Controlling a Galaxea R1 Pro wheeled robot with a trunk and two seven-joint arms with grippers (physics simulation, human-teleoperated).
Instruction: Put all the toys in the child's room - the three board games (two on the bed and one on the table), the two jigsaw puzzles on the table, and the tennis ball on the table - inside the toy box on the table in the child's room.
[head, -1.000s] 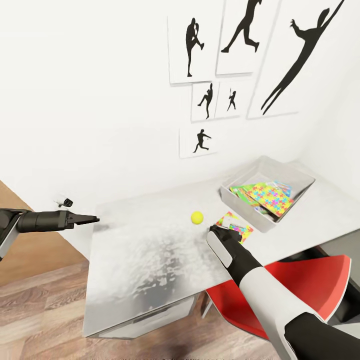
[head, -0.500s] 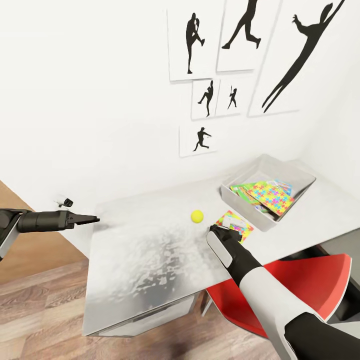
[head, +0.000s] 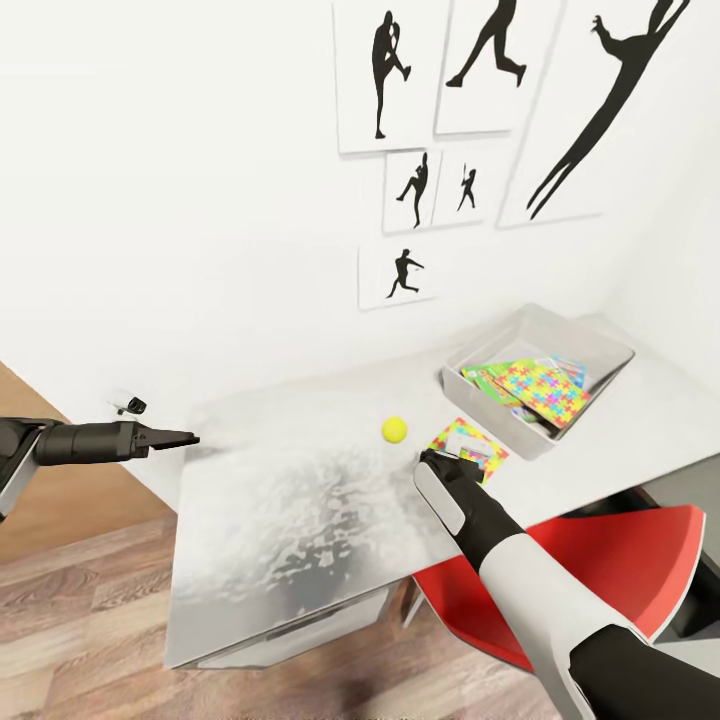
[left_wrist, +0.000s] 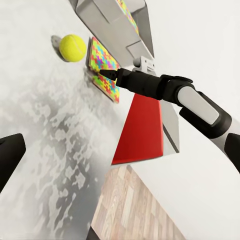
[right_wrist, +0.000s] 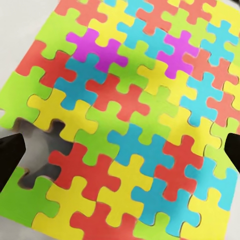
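Observation:
On the white table (head: 300, 500) lies a jigsaw puzzle (head: 470, 445), a flat square of interlocking coloured pieces (right_wrist: 130, 115). My right gripper (head: 450, 458) hovers open just over its near edge, a fingertip at each side of the right wrist view. The tennis ball (head: 394, 430) rests on the table just left of that puzzle, and it is seen again as the yellow-green ball (left_wrist: 72, 47). The grey toy box (head: 488, 410) stands at the back right and holds another puzzle (head: 548, 390) on top of board games (head: 488, 380). My left gripper (head: 188, 438) hangs open off the table's left end.
A red chair (head: 600, 560) is tucked under the table's near right side, below my right arm. Silhouette posters (head: 400, 80) hang on the white wall behind. Wood-plank floor (head: 80, 610) lies to the left.
The whole head view has shifted slightly, so the toy box and posters sit a little higher. Neither arm, the ball nor the puzzle has visibly moved.

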